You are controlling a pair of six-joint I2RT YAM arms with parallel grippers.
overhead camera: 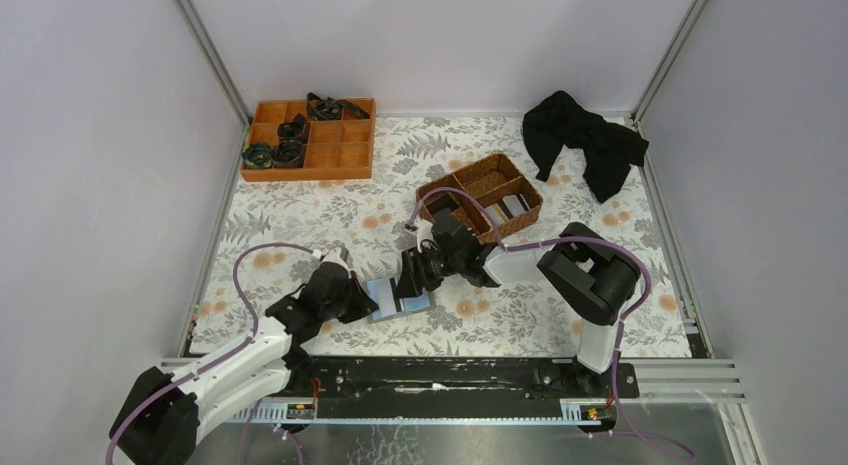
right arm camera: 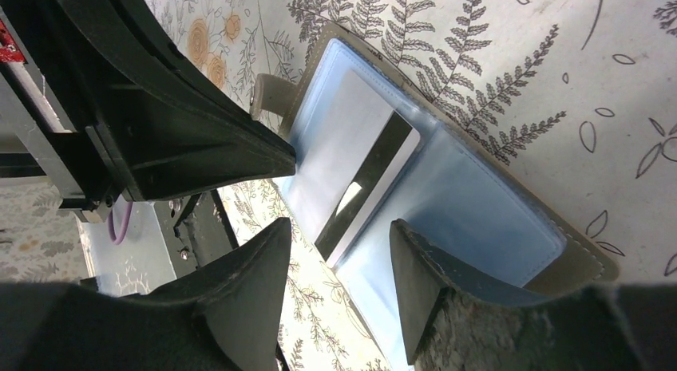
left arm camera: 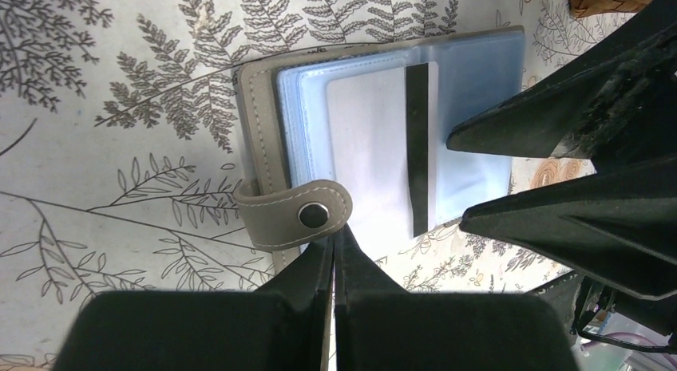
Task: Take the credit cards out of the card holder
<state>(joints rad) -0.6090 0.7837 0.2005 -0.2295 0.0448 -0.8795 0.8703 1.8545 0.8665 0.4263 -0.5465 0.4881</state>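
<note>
Find holder (left arm camera: 471, 92) open on counter (left arm camera: 120, 187). Left gripper (left arm camera: 333, 237): jaws together by strap (left arm camera: 291, 211). Right gripper (right arm camera: 339, 227): jaws apart astride striped card (right arm camera: 367, 179). Avoid pinching sleeve (right arm camera: 471, 219) with card: drags holder along.

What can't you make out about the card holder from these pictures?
- Top view: left claw and right claw cover parts of the card holder.
- Left wrist: whether the left claw pinches the strap or only touches it.
- Both wrists: any cards behind the white card, hidden by it.
</note>
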